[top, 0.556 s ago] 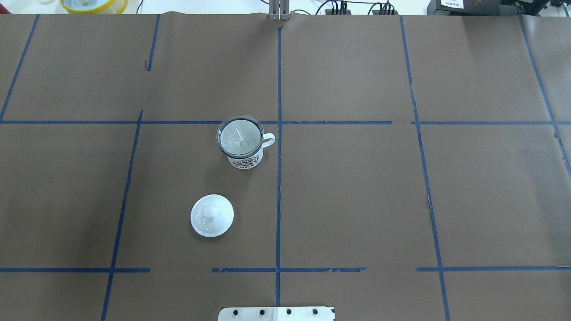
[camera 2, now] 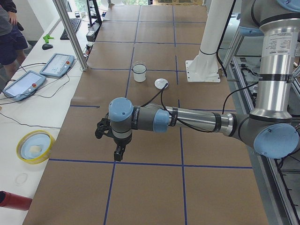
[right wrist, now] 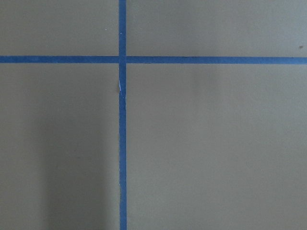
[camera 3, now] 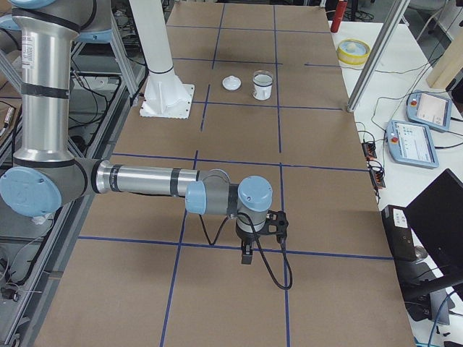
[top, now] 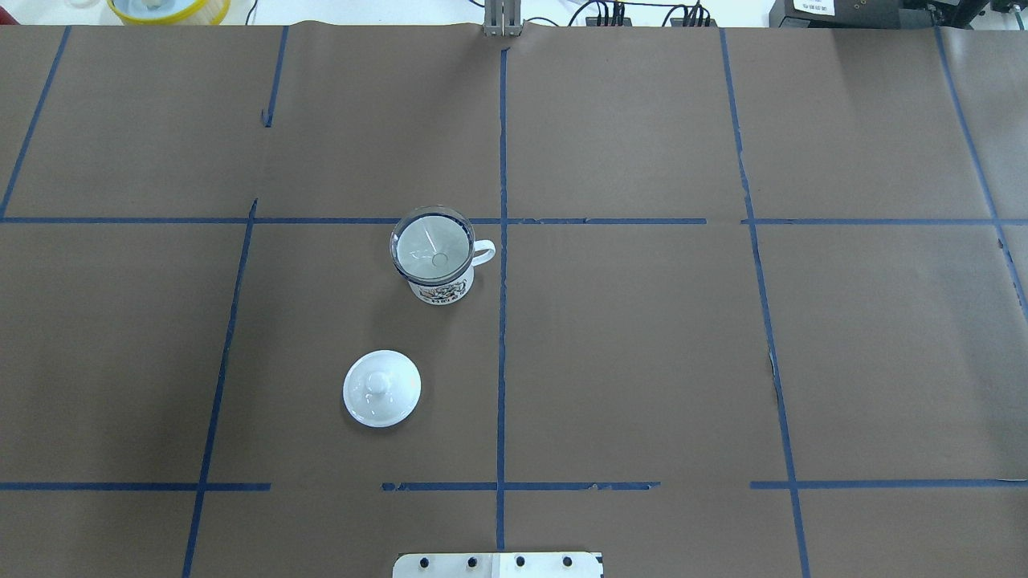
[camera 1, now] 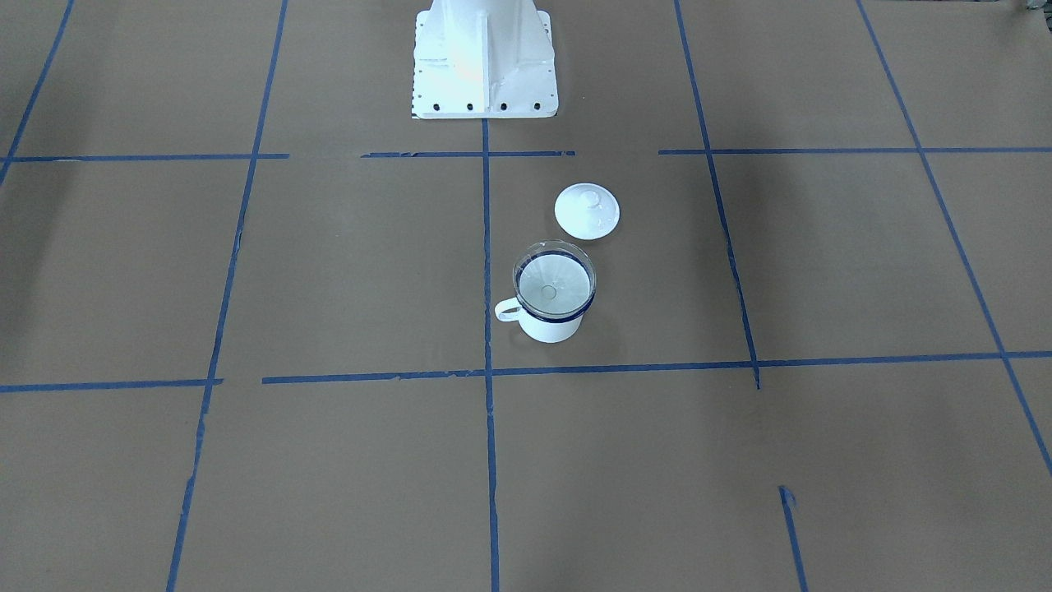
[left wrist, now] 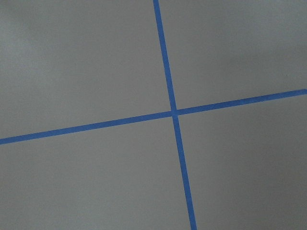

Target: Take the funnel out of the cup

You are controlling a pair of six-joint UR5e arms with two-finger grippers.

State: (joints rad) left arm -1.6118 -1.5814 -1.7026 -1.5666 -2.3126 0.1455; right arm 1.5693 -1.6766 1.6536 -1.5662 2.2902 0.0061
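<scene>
Nothing is done yet: the small transparent funnel (top: 431, 245) sits in the white enamel mug with the dark blue rim (top: 440, 291), well apart from both grippers. The left gripper (camera 2: 110, 140) and right gripper (camera 3: 262, 235) hang over opposite table ends. Whether either is parted or closed, I cannot tell. A white round knobbed lid (top: 381, 388) lies near the mug. The brown paper-covered table (top: 642, 361) is gridded with blue tape (top: 501, 361), and control tablets (camera 2: 23, 82) rest on a side bench.

My right wrist feed looks straight down on the brown paper table cover (right wrist: 216, 143), where a vertical blue tape line (right wrist: 123, 158) left of centre meets a horizontal blue tape line (right wrist: 216, 60) near the top, with a faint shadow (right wrist: 72, 167) darkening the lower left.
</scene>
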